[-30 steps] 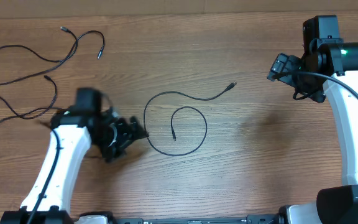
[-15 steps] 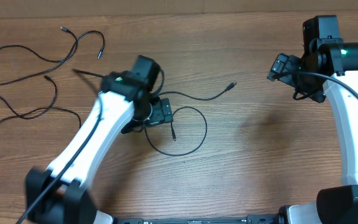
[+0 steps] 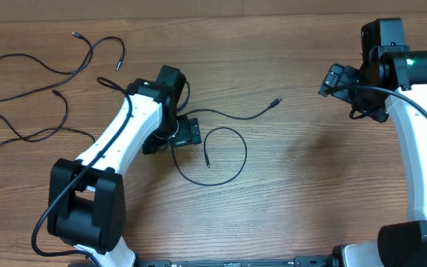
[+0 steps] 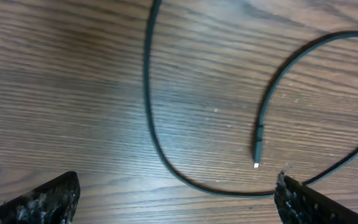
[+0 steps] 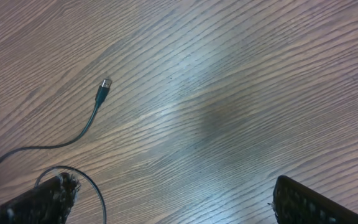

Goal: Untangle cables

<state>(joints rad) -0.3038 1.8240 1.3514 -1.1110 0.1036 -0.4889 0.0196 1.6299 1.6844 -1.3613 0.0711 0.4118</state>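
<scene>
One thin black cable (image 3: 232, 165) lies coiled in a loop at the table's middle, with one plug (image 3: 276, 101) trailing to the upper right and the other tip (image 3: 207, 163) inside the loop. My left gripper (image 3: 190, 133) hovers open over the loop's left edge. In the left wrist view the cable (image 4: 148, 93) curves between the wide-apart fingers (image 4: 42, 199), and its whitish plug tip (image 4: 257, 154) shows on the right. Two more cables (image 3: 43, 68) (image 3: 22, 135) lie separately at the far left. My right gripper (image 3: 332, 78) hangs open at the upper right, holding nothing. The right wrist view catches the trailing plug (image 5: 103, 91).
Everything rests on a bare wooden tabletop (image 3: 310, 185). The right arm (image 3: 421, 148) stands along the right edge. The thicker black lead (image 3: 391, 93) on that arm belongs to the robot.
My left arm has swung from the lower left up and rightward, bringing its open gripper over the coiled cable's left edge. The right arm and all cables stayed still.
</scene>
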